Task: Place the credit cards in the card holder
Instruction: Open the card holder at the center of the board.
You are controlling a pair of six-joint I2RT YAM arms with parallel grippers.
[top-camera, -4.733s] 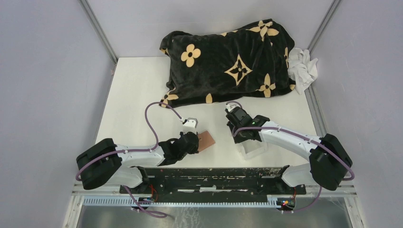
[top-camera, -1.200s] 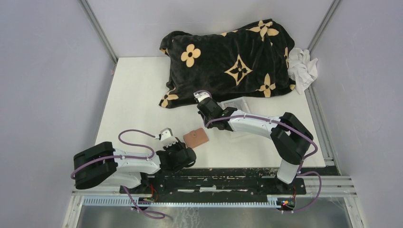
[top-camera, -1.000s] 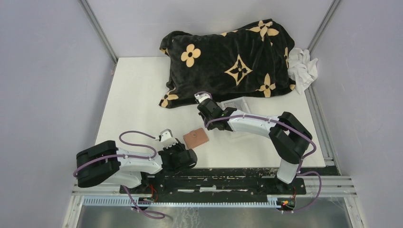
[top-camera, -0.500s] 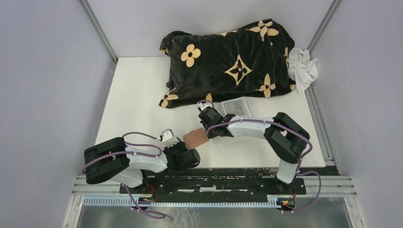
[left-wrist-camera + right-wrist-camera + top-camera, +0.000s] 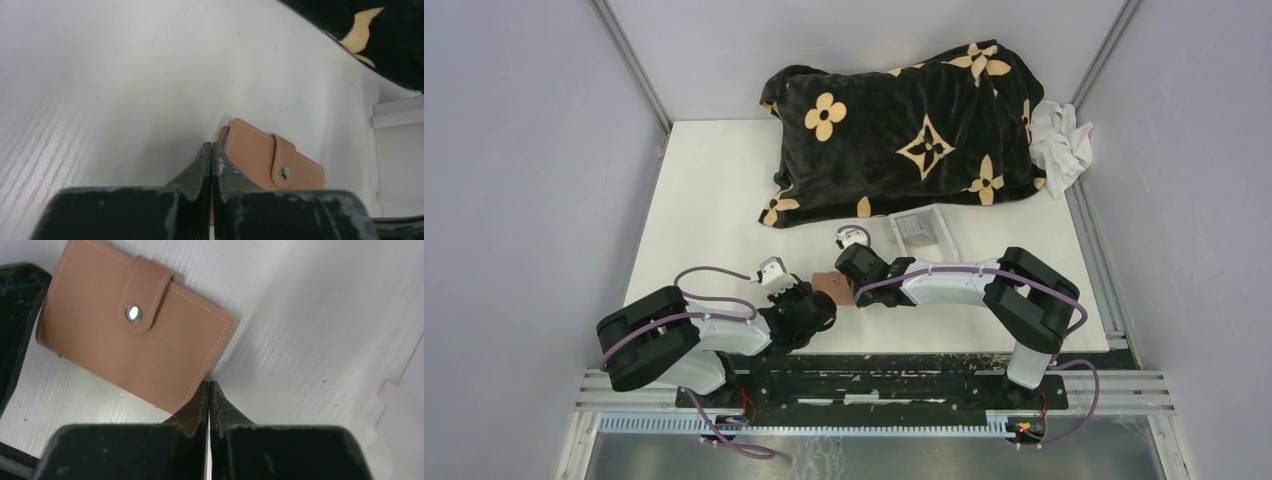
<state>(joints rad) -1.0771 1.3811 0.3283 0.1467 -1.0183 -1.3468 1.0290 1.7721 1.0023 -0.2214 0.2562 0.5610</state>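
From above, the card holder [image 5: 831,283] lies closed on the white table [image 5: 714,200], near the front edge and about midway between the two arms. The left gripper [image 5: 814,303] comes at it from the near left and the right gripper [image 5: 854,285] from the right, so only a small brown patch shows between them. Farther back and to the right sits a clear tray [image 5: 921,230] with something grey in it, probably one of the credit cards [image 5: 914,228]. Behind that lies a black blanket with tan flowers [image 5: 904,130], with a white cloth [image 5: 1059,140] at its right end.

In the left wrist view, the left gripper [image 5: 211,161] has its fingers pressed together with nothing between them, and the tip sits at the holder's near left corner. The card holder [image 5: 270,160] has its strap fastened by a metal snap [image 5: 285,173]. A pale blue sliver [image 5: 226,137] peeks out of its left end and may be a card edge.

In the right wrist view, the right gripper [image 5: 208,388] is likewise pinched closed and empty, with its tip against the near right edge of the card holder [image 5: 135,350]. The snap [image 5: 133,313] is done up.

The step looks like bracing or squaring the holder between two closed tips. Both tips should be kept low on the table and pushed evenly from either side, so the thin leather neither rides up over a finger nor spins away. The strap has to be unsnapped before any card goes in, so one tip should pin the body while the other works the flap.
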